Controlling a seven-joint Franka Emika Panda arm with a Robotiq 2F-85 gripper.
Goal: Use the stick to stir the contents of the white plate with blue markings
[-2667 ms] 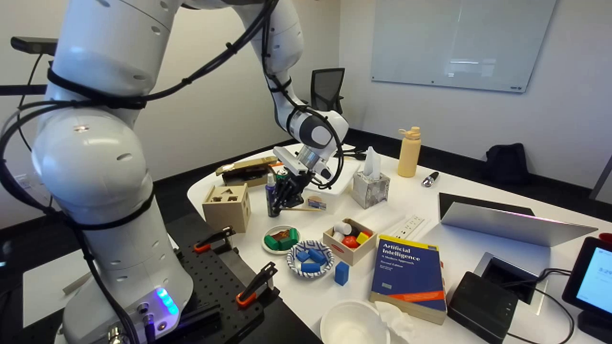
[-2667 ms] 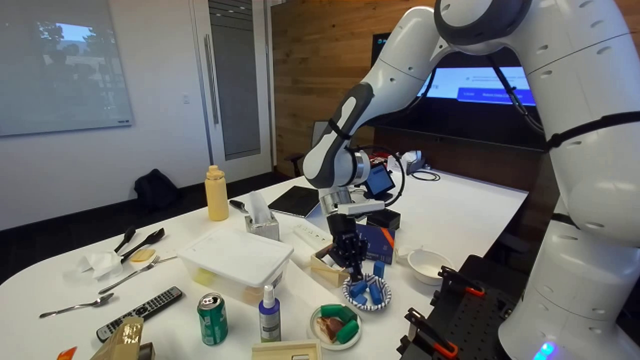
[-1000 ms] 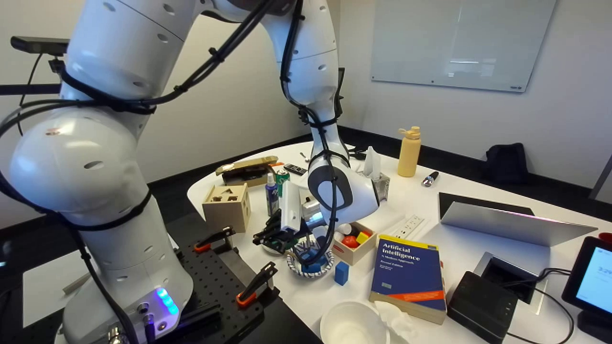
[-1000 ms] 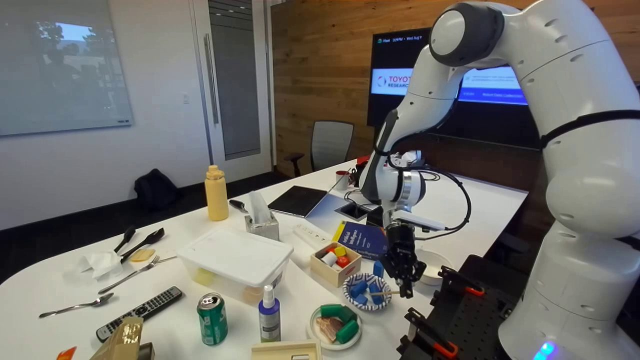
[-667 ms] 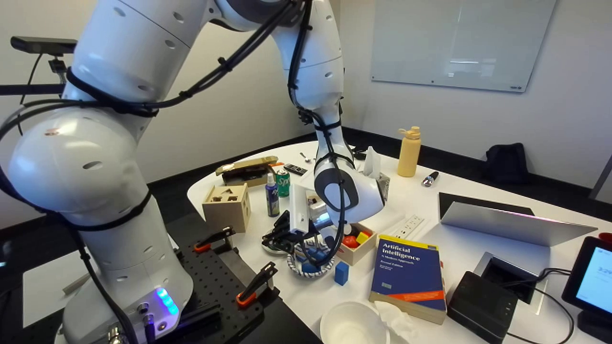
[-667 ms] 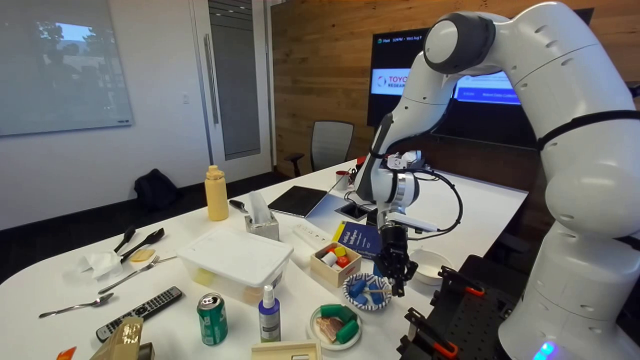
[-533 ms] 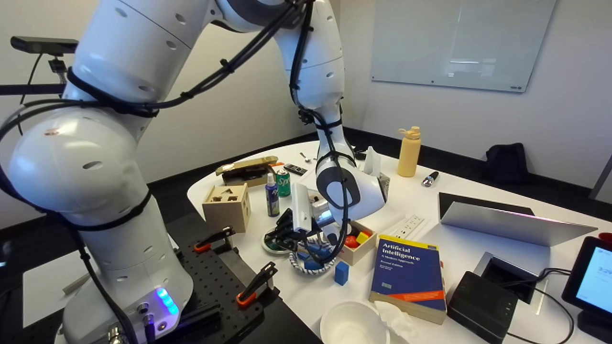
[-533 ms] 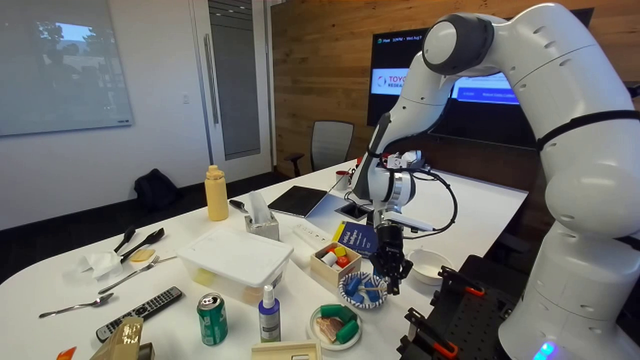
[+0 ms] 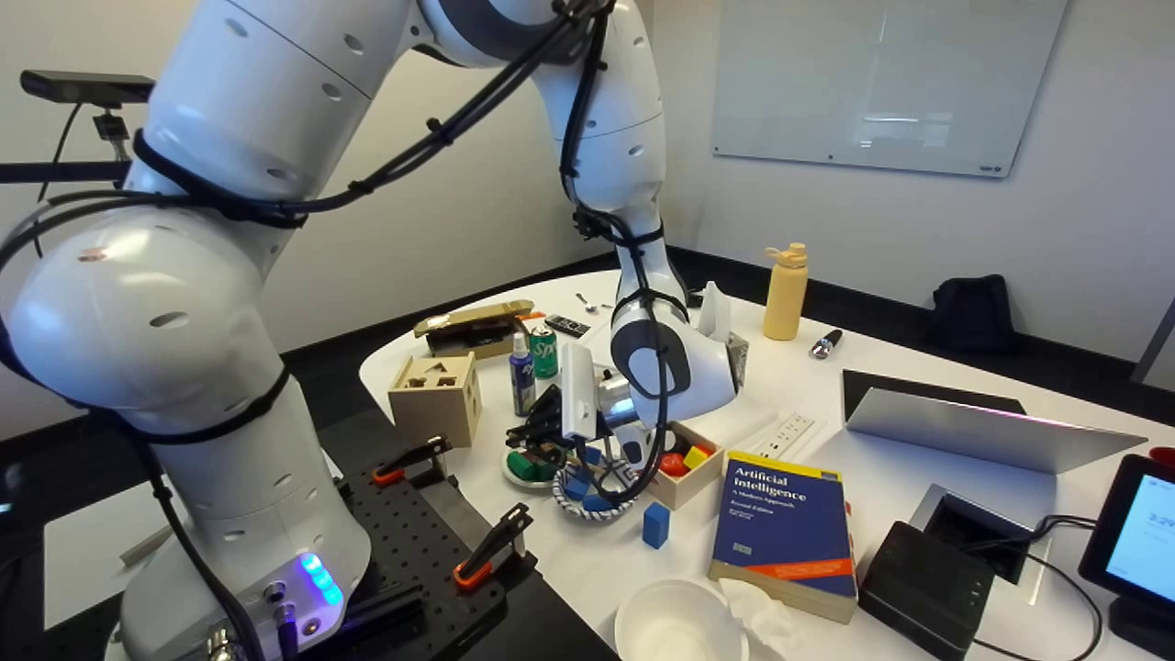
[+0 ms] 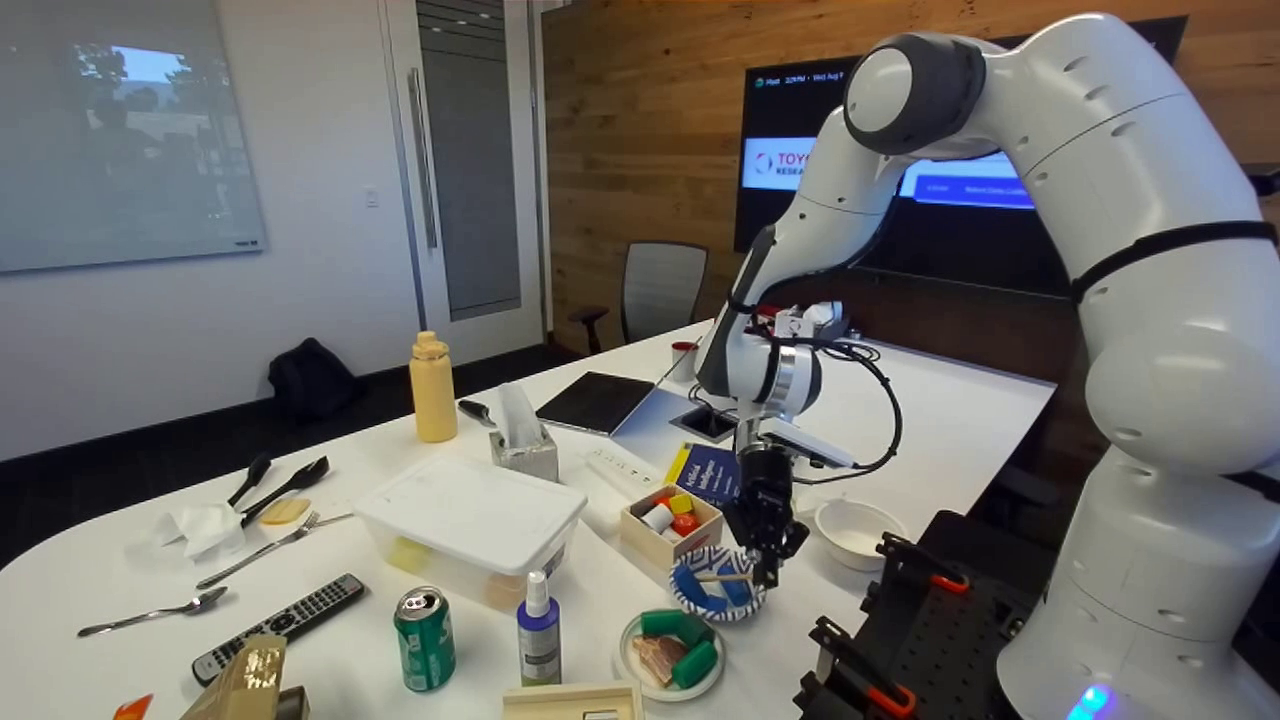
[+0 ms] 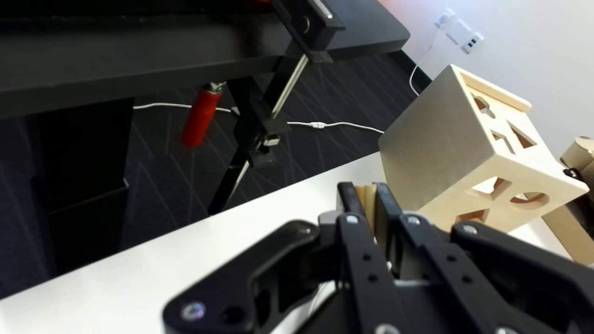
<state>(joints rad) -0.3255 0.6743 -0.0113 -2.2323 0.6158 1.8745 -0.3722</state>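
Observation:
The white plate with blue markings is a small round dish, and its rim shows in both exterior views (image 9: 592, 514) (image 10: 745, 612). It looks slightly tilted. Several blue blocks (image 10: 738, 592) lie in it. My gripper (image 10: 766, 574) is at the plate's edge, low, and it is shut on a thin light wooden stick (image 10: 725, 577). The stick reaches sideways from the fingertips across the plate, among the blocks. In the wrist view the fingers (image 11: 366, 190) are closed on the stick (image 11: 369, 199), seen end-on. In an exterior view the gripper (image 9: 532, 430) and cables cover part of the plate.
A small plate (image 10: 630, 668) with green pieces stands close beside. A wooden box (image 10: 655, 548) with red, yellow and white pieces is behind. A blue block (image 9: 655, 525) stands on the table. A white bowl (image 10: 858, 535), a spray bottle (image 10: 540, 640) and a shape box (image 9: 436, 413) are nearby.
My gripper swung round the plate and brought the stick down into it. Over the last half second, stick and plate shifted slightly away from the robot base, and the blue blocks moved within the plate.

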